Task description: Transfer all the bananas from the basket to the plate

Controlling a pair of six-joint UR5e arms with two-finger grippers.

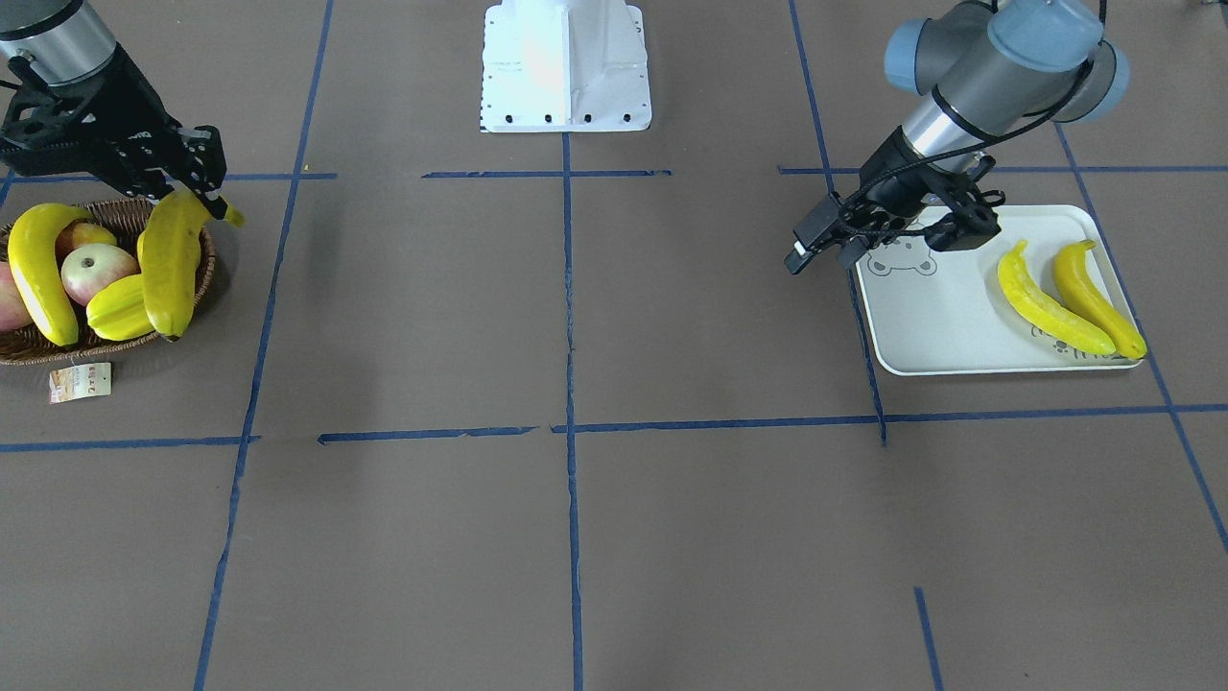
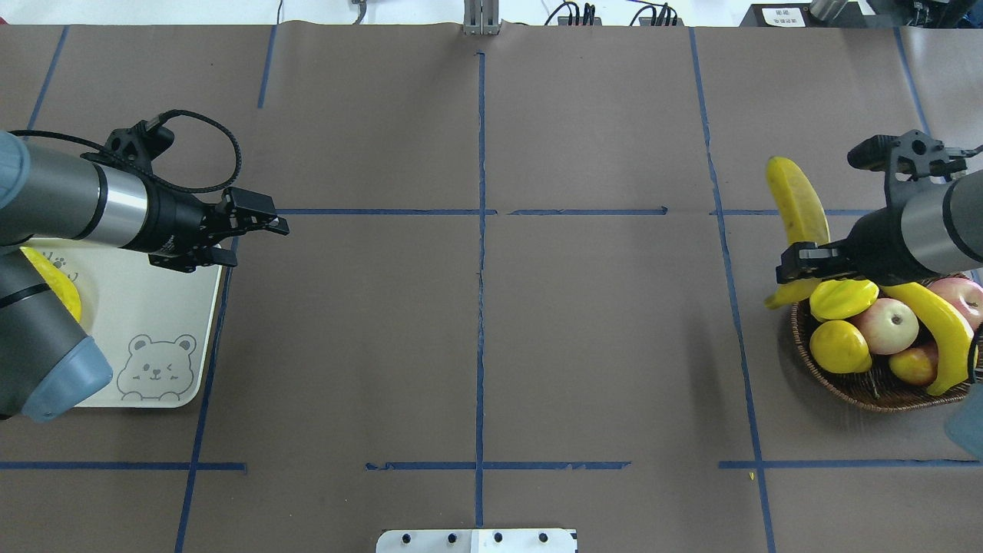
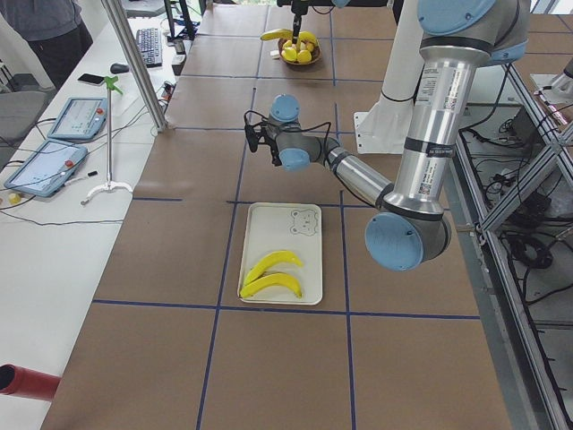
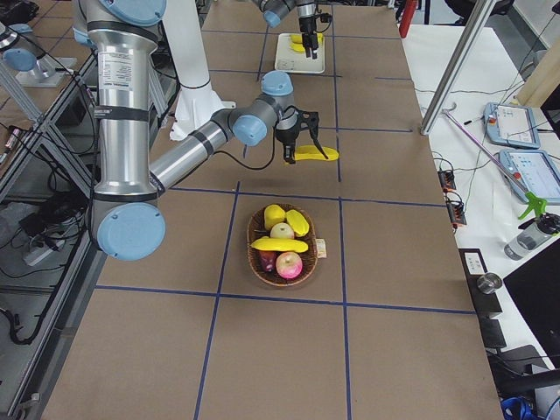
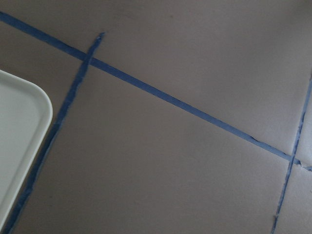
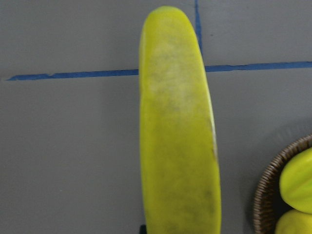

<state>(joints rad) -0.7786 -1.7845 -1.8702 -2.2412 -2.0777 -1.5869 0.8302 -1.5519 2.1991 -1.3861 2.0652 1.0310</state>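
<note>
Roughly halfway for you: two bananas [image 1: 1041, 307] on the plate [image 1: 940, 331] at the surface's left end, third banana [image 2: 799, 196] clamped in right fingers [image 2: 802, 257] beside the right-end basket [image 2: 860, 388], fourth banana [image 2: 941, 330] inside it, left fingers [image 2: 261, 221] spread, empty.

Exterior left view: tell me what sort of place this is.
Likely a robotics lab workcell: the left arm stands at a table gridded with blue tape, and teach pendants lie on a side bench.
</note>
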